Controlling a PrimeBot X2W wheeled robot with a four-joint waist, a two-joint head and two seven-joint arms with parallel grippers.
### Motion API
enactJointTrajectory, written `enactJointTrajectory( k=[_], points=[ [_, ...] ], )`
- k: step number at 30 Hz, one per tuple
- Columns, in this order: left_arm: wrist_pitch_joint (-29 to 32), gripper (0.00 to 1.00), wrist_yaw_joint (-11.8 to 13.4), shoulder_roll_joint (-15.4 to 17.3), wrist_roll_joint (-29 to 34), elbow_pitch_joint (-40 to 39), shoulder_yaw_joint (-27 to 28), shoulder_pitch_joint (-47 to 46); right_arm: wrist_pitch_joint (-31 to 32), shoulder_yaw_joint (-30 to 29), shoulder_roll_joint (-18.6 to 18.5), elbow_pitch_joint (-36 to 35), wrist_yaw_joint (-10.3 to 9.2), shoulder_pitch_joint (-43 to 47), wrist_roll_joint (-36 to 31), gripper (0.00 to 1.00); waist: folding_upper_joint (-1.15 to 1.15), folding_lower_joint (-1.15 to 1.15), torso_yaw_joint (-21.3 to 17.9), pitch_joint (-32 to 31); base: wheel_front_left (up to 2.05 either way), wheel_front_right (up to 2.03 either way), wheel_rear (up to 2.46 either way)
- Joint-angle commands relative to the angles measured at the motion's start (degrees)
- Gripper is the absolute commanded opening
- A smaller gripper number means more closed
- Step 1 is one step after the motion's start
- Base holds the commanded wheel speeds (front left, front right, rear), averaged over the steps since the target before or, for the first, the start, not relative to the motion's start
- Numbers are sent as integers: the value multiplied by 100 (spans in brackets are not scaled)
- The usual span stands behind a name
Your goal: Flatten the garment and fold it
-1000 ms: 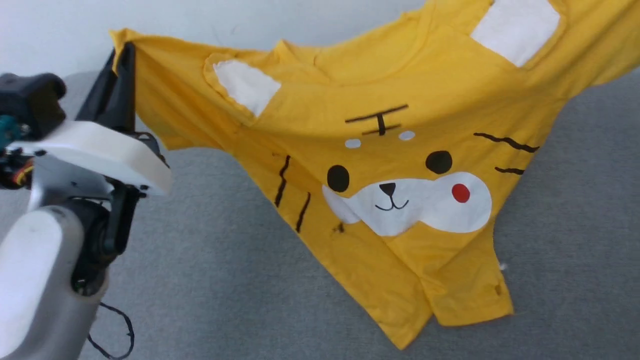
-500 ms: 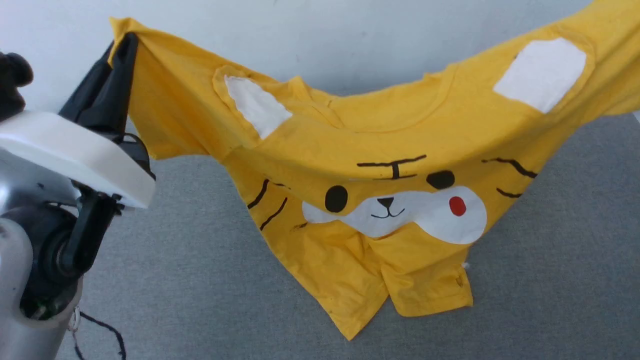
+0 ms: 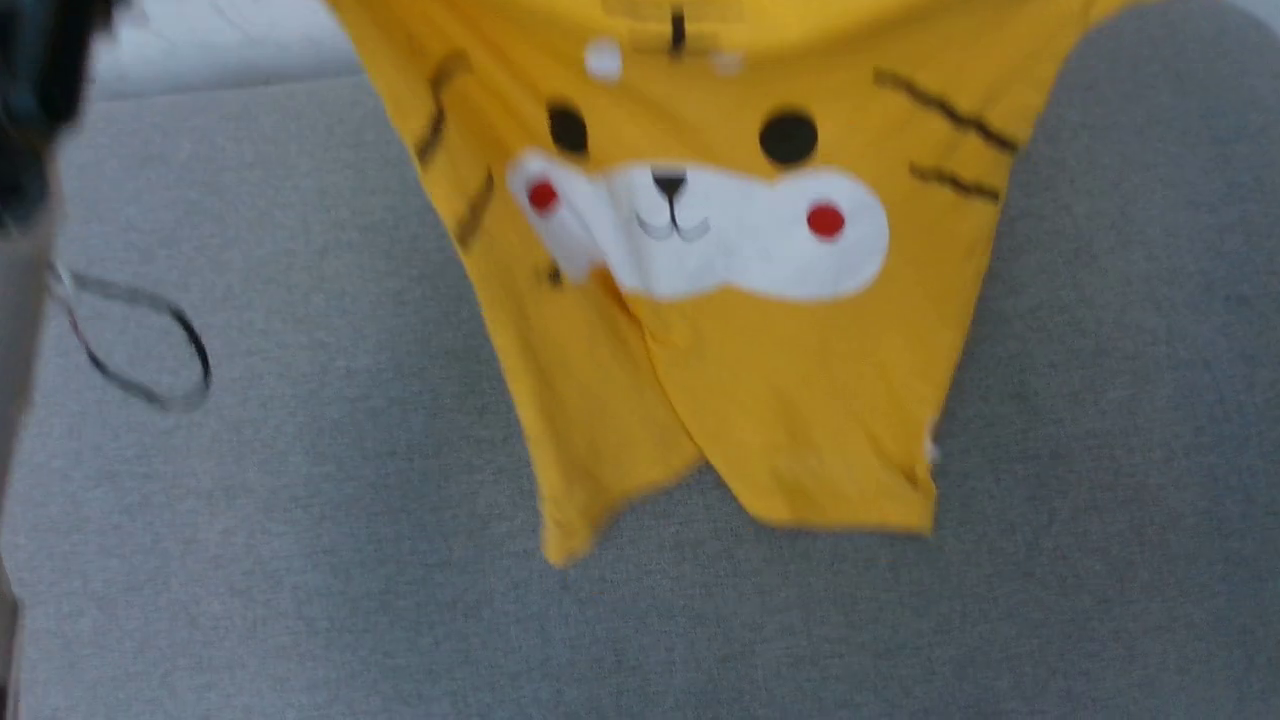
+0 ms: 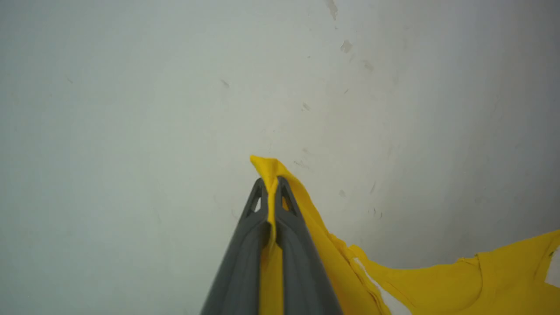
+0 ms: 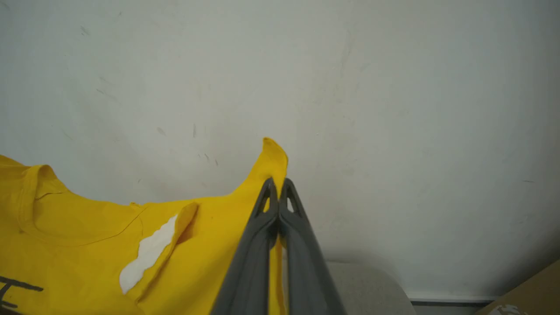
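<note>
Left end effector [image 4: 272, 186] first: jaws pinched tight on a fold of yellow cloth, a small tuft poking out past the fingertips. Right end effector [image 5: 278, 186], same story, closed hard on another fold, with a yellow tip standing up beyond the tips. So I've got the garment [image 3: 780, 380] held at two points and strung between them, its neckline sagging in the middle, in front of the scuffed pale wall [image 4: 131, 109] that rises behind the counter [image 3: 300, 600].

From the head camera the picture is smeared, but I can read it. The shirt hangs print-side toward me above the grey counter, face print showing: white muzzle [image 3: 720, 235], black eyes, small black nose, red dots, dark stripes on either side. The lower part drops in two uneven flaps toward the counter's middle; I can't tell whether the hem touches it. A thin dark cable loop [image 3: 150, 350] dangles over the counter's left side, well apart from the shirt.
</note>
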Motion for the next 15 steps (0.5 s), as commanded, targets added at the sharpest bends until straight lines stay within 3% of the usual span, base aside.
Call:
enactJointTrajectory(
  k=[1,8,15],
  points=[
    [-72,0,-32,-46,113,117,-23,-261,-109,36,-18,117,-4,-192,-86,0,0,-2,-89,480,0,0,0],
    [-951,0,-51,-619,613,1571,-23,-2322,-1258,297,118,1653,-4,-2052,-601,0,0,-2,-96,866,0,0,0],
    [-1894,0,-214,-732,693,2176,184,-3187,-2211,750,-112,2620,-4,-3302,-955,0,0,-2,-81,1263,0,0,0]
  ],
)
